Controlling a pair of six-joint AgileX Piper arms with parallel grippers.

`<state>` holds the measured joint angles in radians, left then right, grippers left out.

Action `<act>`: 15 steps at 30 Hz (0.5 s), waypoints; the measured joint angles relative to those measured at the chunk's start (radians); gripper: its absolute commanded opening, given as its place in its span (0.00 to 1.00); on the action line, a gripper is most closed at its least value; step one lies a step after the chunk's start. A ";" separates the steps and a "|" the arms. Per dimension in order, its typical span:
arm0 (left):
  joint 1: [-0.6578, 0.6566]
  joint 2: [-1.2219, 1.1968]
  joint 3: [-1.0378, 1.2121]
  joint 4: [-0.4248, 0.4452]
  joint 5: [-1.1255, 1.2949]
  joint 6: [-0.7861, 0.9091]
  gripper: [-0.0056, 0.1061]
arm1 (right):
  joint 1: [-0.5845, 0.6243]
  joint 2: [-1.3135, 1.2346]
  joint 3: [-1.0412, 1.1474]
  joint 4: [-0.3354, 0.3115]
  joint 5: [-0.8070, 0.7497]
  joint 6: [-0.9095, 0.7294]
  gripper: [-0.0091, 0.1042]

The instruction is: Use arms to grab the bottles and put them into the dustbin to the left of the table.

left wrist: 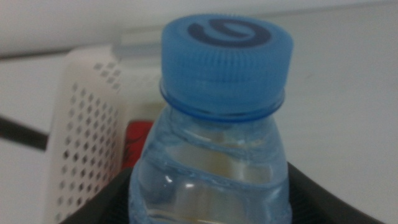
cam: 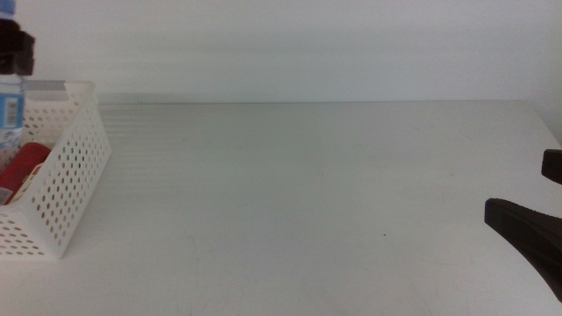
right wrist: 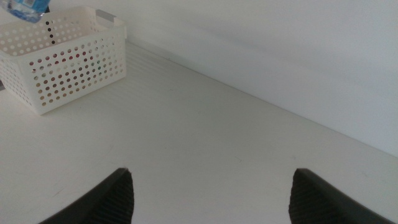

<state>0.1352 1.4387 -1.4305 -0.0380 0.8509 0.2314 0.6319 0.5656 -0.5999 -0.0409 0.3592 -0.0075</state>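
Above the dustbin (cam: 75, 167), left end effector (cam: 13, 48) is clamped on the water bottle (left wrist: 211, 155); red can (cam: 22, 167) lies inside. Step: final deposit. Next move calls for release. Right end effector (right wrist: 211, 193) waits, jaws apart, over the counter (cam: 307, 202).

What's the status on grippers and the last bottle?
Left gripper shut on water bottle, over the dustbin. Right gripper open, waiting above the table. Red can in bin. No obstruction visible.
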 measured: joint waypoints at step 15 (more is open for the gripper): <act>0.109 0.323 -0.175 -0.028 0.100 0.085 0.01 | 0.000 0.000 0.000 0.000 0.000 0.000 0.66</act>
<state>0.2437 1.7616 -1.6052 -0.0660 0.9512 0.3166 0.6319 0.5656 -0.5999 -0.0409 0.3592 -0.0075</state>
